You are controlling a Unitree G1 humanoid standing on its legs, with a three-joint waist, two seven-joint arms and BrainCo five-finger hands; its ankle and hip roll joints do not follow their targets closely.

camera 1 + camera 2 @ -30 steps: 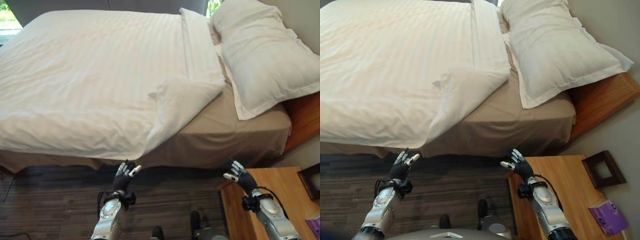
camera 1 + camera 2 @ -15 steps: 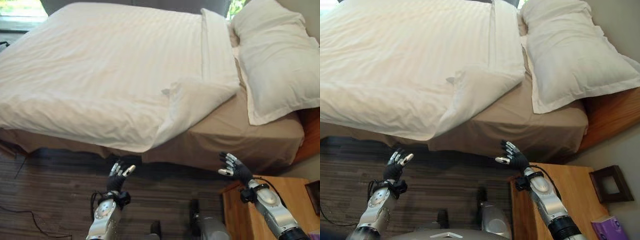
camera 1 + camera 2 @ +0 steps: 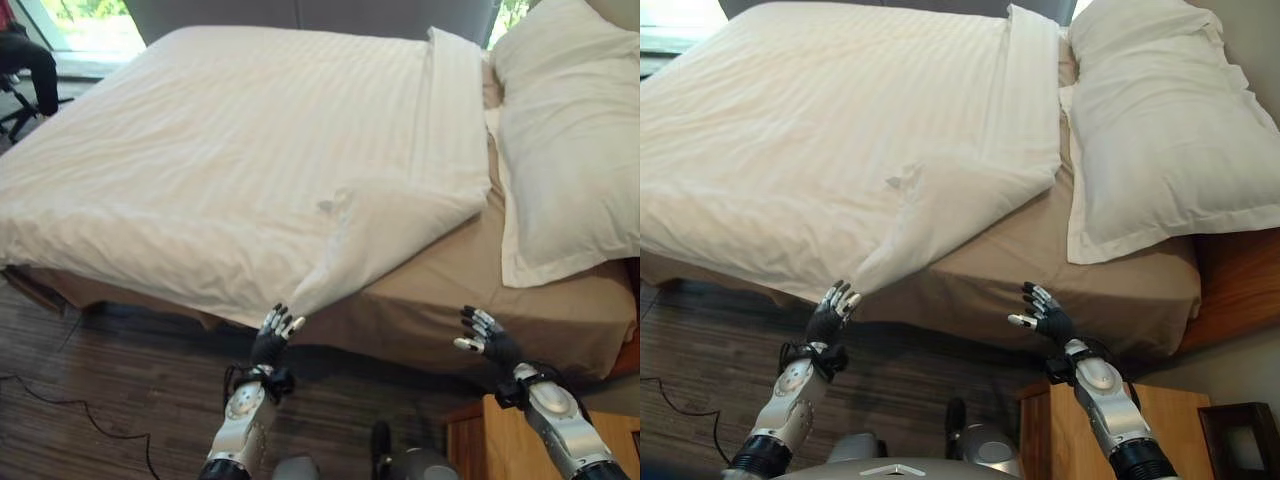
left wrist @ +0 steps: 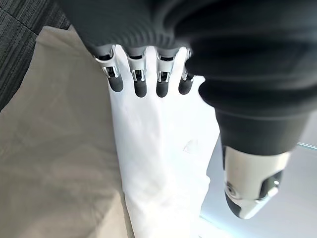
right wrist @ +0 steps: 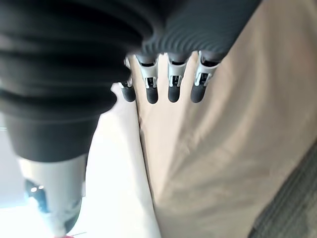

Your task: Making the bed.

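A white striped duvet (image 3: 230, 150) covers most of the bed, its near right corner (image 3: 330, 270) folded back and hanging over the bed's edge. Beside it the beige sheet (image 3: 470, 280) lies bare. A large white pillow (image 3: 570, 140) rests at the head, on the right. My left hand (image 3: 272, 338) is open, fingers straight, just below the hanging duvet corner (image 4: 158, 163), not holding it. My right hand (image 3: 488, 336) is open in front of the beige bed side (image 5: 223, 134), apart from it.
A wooden nightstand (image 3: 1070, 440) stands at the lower right, under my right arm. The wooden headboard (image 3: 1240, 280) runs along the right. Dark striped carpet (image 3: 110, 390) lies in front of the bed. A seated person (image 3: 25, 60) shows at the far left.
The camera view has shifted up and to the left. Both hands have risen toward the bed; the left hand now sits right under the hanging duvet corner. Both stay open.
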